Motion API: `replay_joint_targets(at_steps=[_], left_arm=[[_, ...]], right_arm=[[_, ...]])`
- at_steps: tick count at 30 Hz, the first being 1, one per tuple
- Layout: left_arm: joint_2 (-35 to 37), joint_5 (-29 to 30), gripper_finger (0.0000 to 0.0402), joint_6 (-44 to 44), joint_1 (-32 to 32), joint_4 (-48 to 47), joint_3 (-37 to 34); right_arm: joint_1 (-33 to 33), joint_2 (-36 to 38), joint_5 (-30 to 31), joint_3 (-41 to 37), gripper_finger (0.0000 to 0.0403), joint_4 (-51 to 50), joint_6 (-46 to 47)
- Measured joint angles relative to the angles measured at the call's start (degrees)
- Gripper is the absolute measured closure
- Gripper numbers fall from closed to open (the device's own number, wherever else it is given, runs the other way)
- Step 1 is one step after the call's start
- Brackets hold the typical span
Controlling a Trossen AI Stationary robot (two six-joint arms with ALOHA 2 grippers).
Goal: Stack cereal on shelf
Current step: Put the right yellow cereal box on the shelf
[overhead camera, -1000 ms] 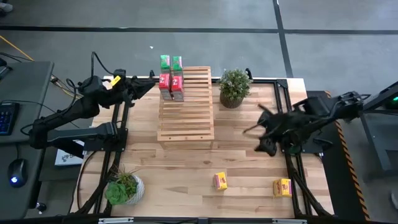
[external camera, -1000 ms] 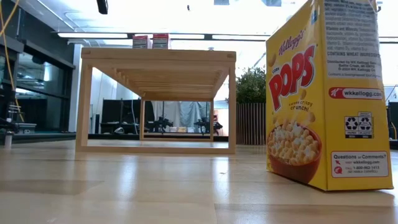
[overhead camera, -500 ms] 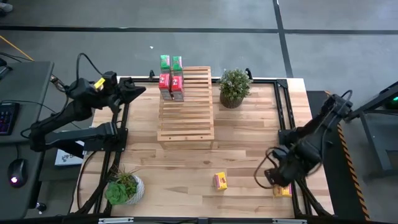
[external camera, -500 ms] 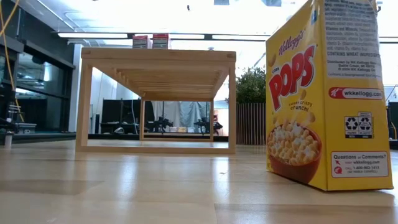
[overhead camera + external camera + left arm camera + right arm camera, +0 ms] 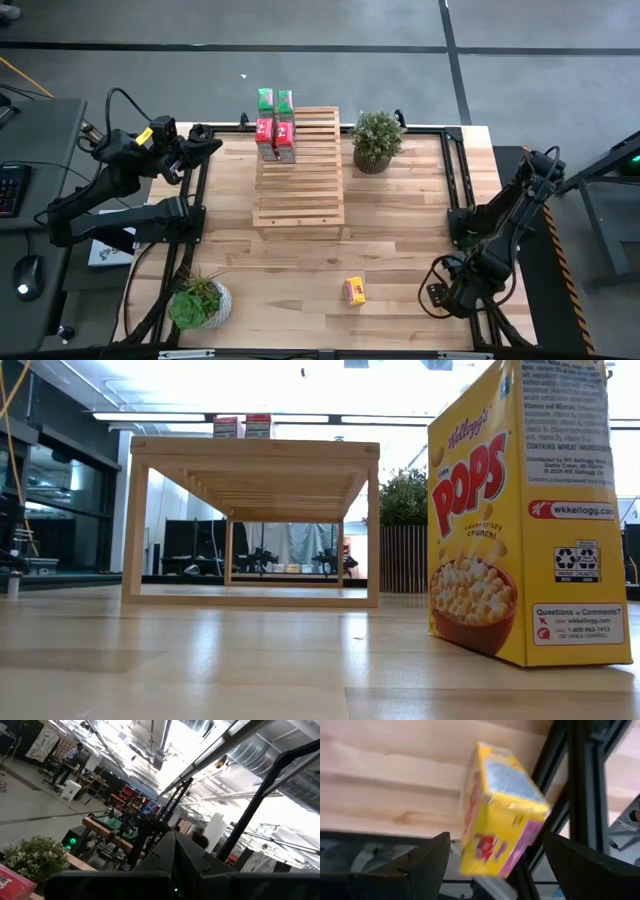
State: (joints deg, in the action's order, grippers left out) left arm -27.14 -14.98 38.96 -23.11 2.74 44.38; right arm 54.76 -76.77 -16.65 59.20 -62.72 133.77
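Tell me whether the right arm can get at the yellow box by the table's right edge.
Probably yes: the right gripper hangs just over the yellow box, fingers spread either side, with nothing between them.

Yellow cereal box (image 5: 500, 810) at worktop's 4 o'clock corner hidden in high view under right claw (image 5: 450, 292). Low view: near yellow box (image 5: 525, 510) cut off at top edge. Left claw (image 5: 205, 143) fingers shut. Box print blurred in right wrist view.

Grey floor (image 5: 540, 25) w/ dark lines; desk (image 5: 30, 130) at left.
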Motion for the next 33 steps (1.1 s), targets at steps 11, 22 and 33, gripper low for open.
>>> replay_joint_targets(at_steps=[11,22,33], left_arm=[[0.0,0.2,0.0401,1.3,0.0,0.0,0.0],[0.0,0.5,0.0401,1.4,0.0,0.1,0.0],[0.0,0.5,0.0401,1.4,0.0,0.1,0.0]], right_arm=[[-0.3,0.0,-1.2,-7.8,0.0091,9.2,-0.3],[-0.3,0.0,-1.4,-10.4,0.0104,11.6,-0.5],[-0.3,0.0,-1.4,-10.4,0.02,12.2,-1.0]])
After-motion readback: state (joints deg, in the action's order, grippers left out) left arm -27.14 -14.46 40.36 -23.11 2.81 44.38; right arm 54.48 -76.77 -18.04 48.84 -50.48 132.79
